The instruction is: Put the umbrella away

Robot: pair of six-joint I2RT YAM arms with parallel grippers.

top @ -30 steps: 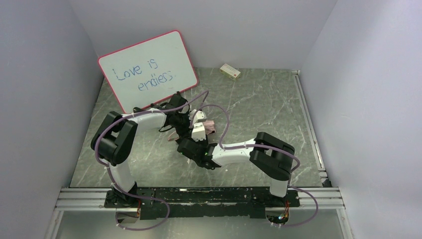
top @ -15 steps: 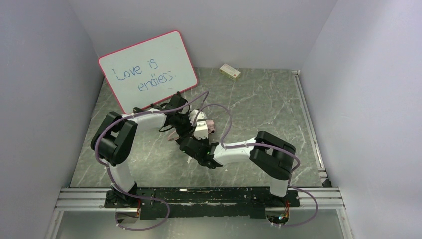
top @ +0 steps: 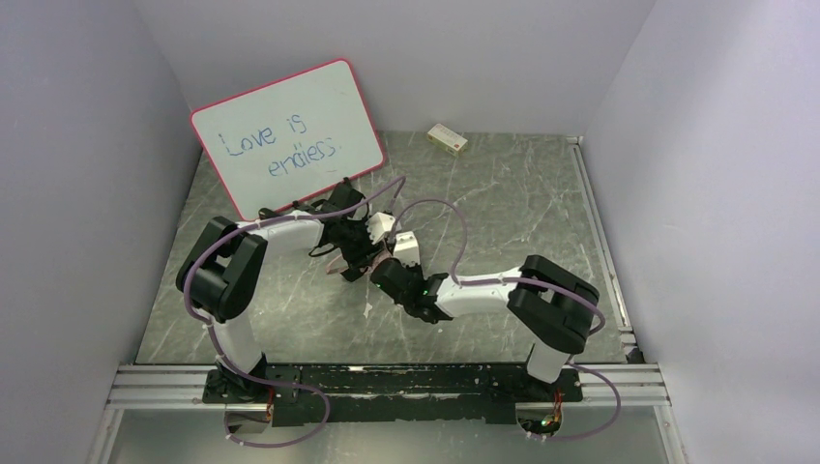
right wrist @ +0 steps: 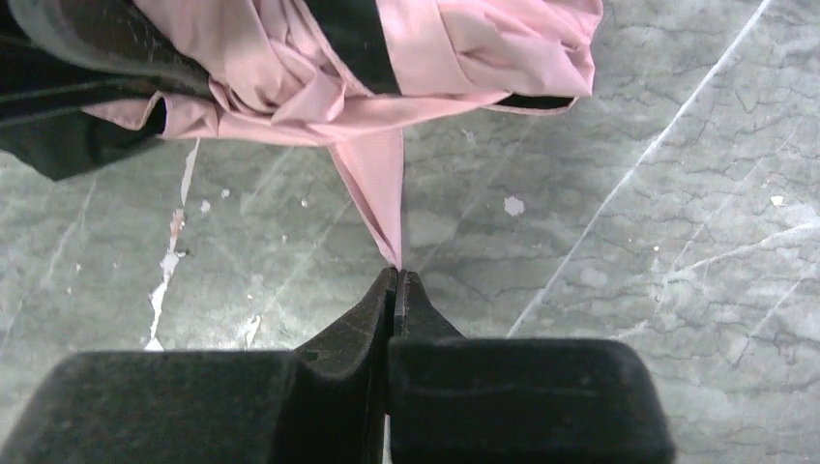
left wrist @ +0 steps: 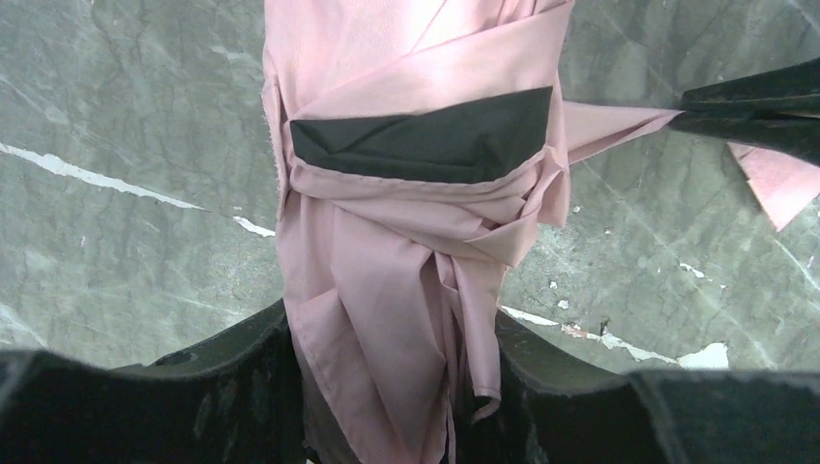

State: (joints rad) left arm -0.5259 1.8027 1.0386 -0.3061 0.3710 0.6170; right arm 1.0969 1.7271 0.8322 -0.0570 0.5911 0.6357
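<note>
Strap [right wrist: 372,184] tip is pinched in closed right gripper [right wrist: 396,280], stretched crosswise from umbrella [left wrist: 387,242]; bundle, long axis fwd, is clamped betw. left gripper [left wrist: 387,348] fingers.

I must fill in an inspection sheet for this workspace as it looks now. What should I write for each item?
Surface: grey-green marbled table, with white chips and scratches.
Job's things: umbrella folded into a pink bundle with a black band showing; its strap is pulled out taut.
Clutter: small box at the far edge; pink-framed whiteboard leaning at the far left, reading "Love is endless".
Grippers: left gripper closed around the umbrella; right gripper shut on the strap's tip.
Cables: purple cables loop above both arms.
Surroundings: plain pale walls on three sides; metal rail at the near edge.
</note>
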